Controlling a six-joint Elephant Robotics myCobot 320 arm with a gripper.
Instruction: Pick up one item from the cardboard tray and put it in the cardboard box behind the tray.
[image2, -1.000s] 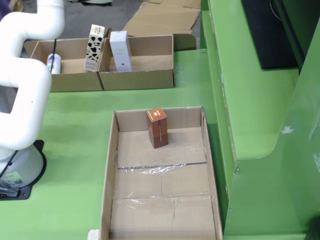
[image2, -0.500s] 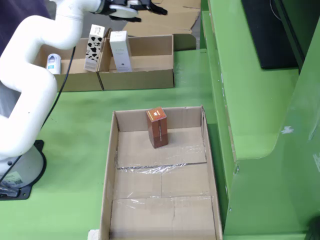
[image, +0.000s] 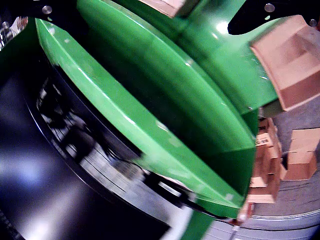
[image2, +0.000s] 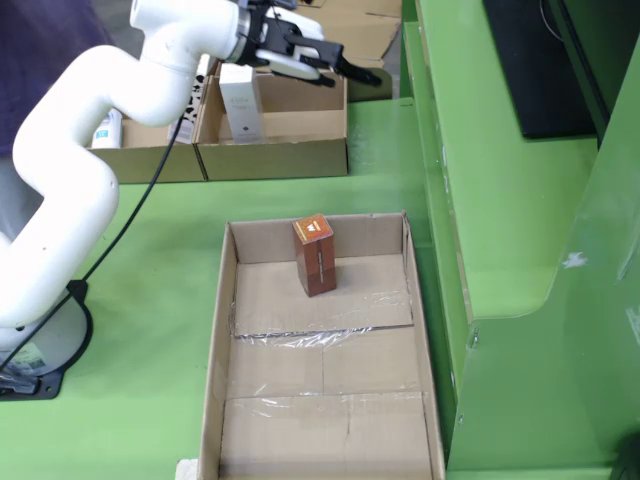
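Note:
A brown-orange carton (image2: 316, 255) stands upright at the far end of the long cardboard tray (image2: 214, 385) in the fixed view. Behind the tray sit two open cardboard boxes; the right one (image2: 300, 155) holds an upright white carton (image2: 240, 100). My gripper (image2: 352, 62) hovers above that box's far right corner, pointing right, open and holding nothing. The white arm (image2: 100, 90) arches over the left box. The wrist view shows the black fingers at the top corners, tilted green panels (image: 165, 100), a black monitor and cardboard boxes (image: 295, 60).
The left back box (image2: 140, 160) holds a white bottle (image2: 108, 128) and a black-spotted carton (image2: 188, 110), both partly hidden by the arm. A raised green ledge (image2: 500, 200) runs along the tray's right side. The arm's base (image2: 40, 345) stands left of the tray.
The arm has swung right and lower across the back boxes, bringing the gripper fully into view over the right box. The carton in the tray has not moved.

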